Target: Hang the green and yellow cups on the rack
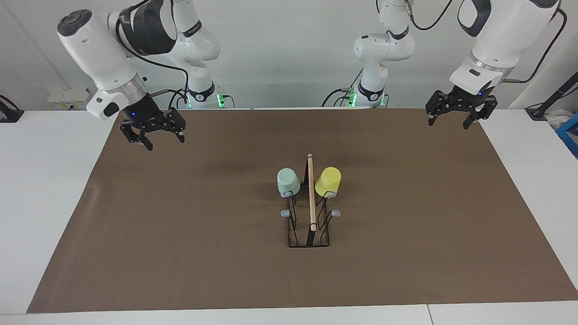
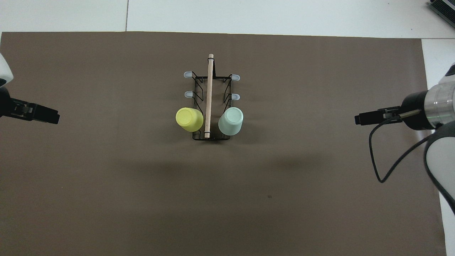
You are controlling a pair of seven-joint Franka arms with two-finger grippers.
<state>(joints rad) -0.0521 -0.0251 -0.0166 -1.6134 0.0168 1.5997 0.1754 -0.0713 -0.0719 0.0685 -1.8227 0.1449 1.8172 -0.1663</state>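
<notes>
The black wire rack (image 1: 311, 205) (image 2: 209, 85) with a wooden top rod stands mid-mat. The pale green cup (image 1: 288, 181) (image 2: 231, 121) and the yellow cup (image 1: 328, 181) (image 2: 189, 119) sit upside down on its two prongs nearest the robots, one each side of the rod. My right gripper (image 1: 163, 142) (image 2: 366, 118) hangs open and empty over the mat toward the right arm's end, pointing down. My left gripper (image 1: 449, 123) (image 2: 42, 115) waits open and empty over the mat's edge at the left arm's end. Both are well apart from the rack.
A brown mat (image 1: 180, 234) covers most of the white table (image 1: 45, 180). Bare grey-capped prongs (image 1: 285, 213) (image 2: 188, 94) stick out on both sides of the rack. A blue item (image 1: 570, 131) lies off the mat at the left arm's end.
</notes>
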